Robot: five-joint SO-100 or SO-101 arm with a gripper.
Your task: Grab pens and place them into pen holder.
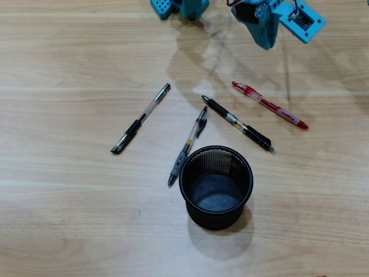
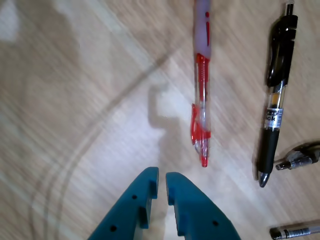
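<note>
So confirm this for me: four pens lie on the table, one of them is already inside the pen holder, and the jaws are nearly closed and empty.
Wrong on one count. The pen holder is empty in the overhead view; the red pen, the two black-ended pens and the grey-sleeved pen all lie on the table. The rest holds: the gripper has its jaws nearly closed and empty.

All 4 pens lie flat on the wood table, none in the black mesh pen holder [image 1: 215, 187], which stands upright and empty. The red pen [image 1: 269, 104] lies farthest right in the overhead view, a black-ended pen [image 1: 237, 123] beside it. The grey-sleeved pen [image 1: 188, 146] nearly touches the holder's rim (tip end nearest). Another black-ended pen [image 1: 140, 118] lies apart at left.
</note>
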